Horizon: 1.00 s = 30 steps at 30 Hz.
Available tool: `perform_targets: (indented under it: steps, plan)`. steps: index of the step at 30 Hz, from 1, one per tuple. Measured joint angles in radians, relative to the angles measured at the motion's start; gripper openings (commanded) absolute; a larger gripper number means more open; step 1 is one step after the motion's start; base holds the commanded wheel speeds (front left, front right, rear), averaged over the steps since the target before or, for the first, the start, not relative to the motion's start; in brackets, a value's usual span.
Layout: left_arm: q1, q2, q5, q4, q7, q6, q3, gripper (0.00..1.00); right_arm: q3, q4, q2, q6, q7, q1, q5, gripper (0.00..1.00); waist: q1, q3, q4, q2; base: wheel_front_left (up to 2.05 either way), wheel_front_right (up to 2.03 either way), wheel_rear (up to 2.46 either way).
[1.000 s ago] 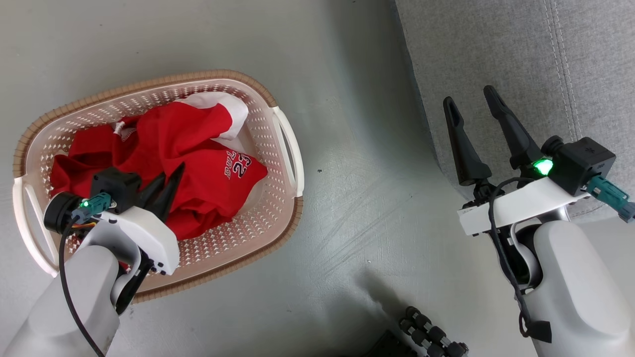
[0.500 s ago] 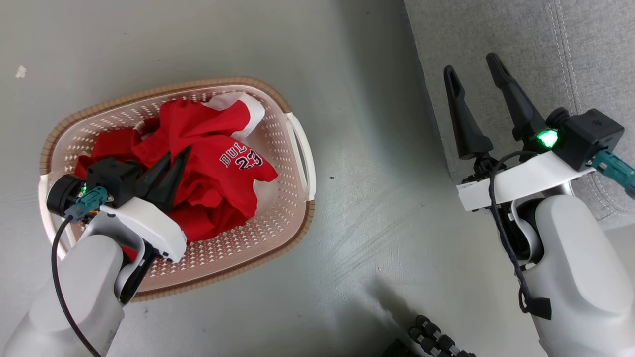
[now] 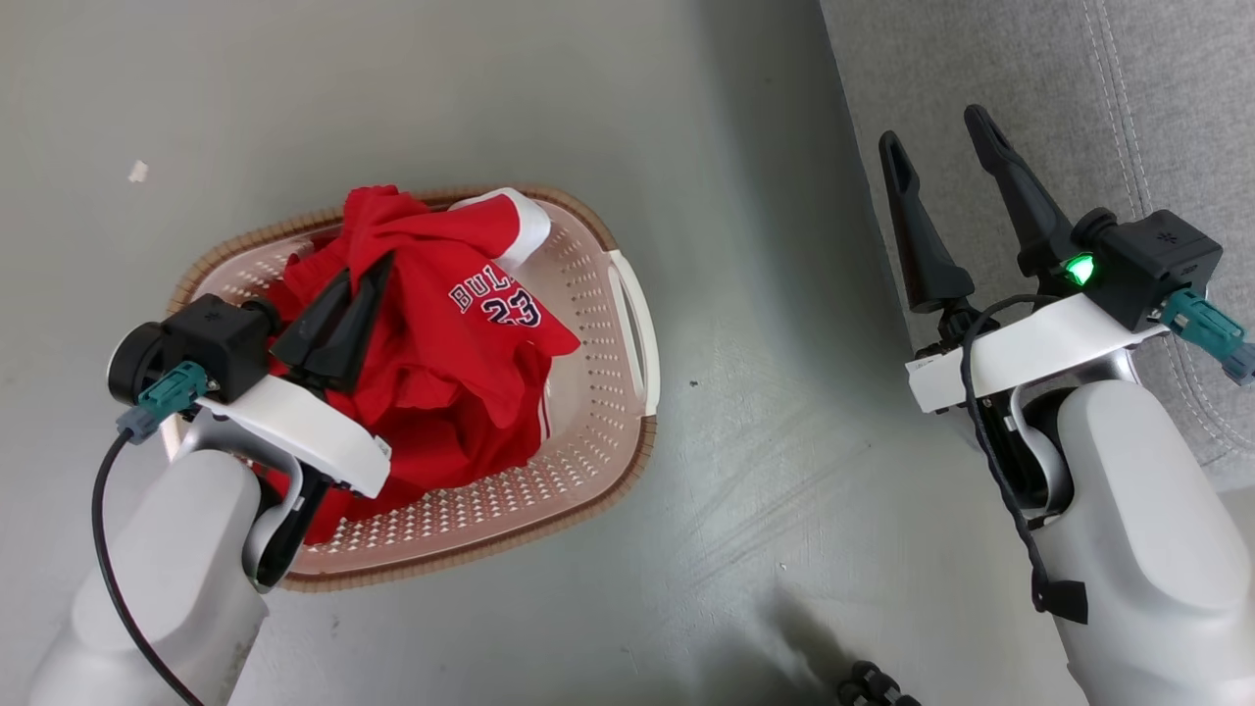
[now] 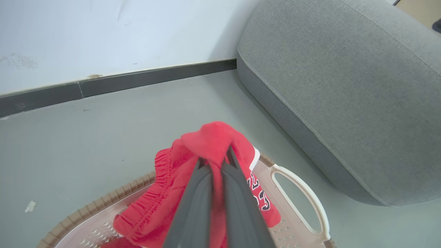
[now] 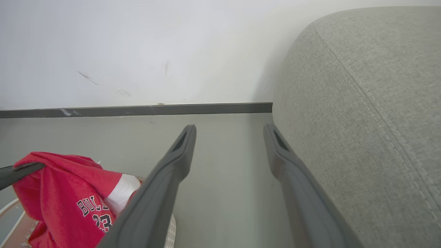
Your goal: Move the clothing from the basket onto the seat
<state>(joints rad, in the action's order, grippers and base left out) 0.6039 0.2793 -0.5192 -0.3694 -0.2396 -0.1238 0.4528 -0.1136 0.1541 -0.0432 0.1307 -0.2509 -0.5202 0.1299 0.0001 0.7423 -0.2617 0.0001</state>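
The left gripper pinches the red clothing above the basket, centre left; the sofa lies upper right, beside the wide, empty right gripper.

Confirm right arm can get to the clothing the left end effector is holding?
Probably yes. The right end effector is open by the seat, with only floor between it and the clothing, pinched in the left end effector above the basket.

The head camera looks straight down from high up at the floor, the basket and the edge of the sofa. Each wrist camera sits low and near, facing the wall. All three see the clothes and the sofa.
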Motion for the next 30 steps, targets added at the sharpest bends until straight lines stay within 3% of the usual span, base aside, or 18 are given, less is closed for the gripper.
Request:
perform_targets:
  steps: [17, 30]
  plan:
    - [-0.053, -0.046, -0.019, 0.065, -0.008, 0.0, -0.02, 0.0, 0.027, 0.033, -0.001, 0.0, 0.0, 0.014, -0.052, 1.0, 0.0, -0.137, 0.071, -0.0001, 0.0, 0.0, 0.0]
    - [-0.129, -0.08, -0.035, 0.068, -0.01, 0.013, -0.064, 0.0, 0.046, 0.072, -0.002, 0.0, 0.0, 0.133, -0.081, 1.0, -0.0001, -0.291, 0.13, 0.0, 0.0, 0.0, 0.0]
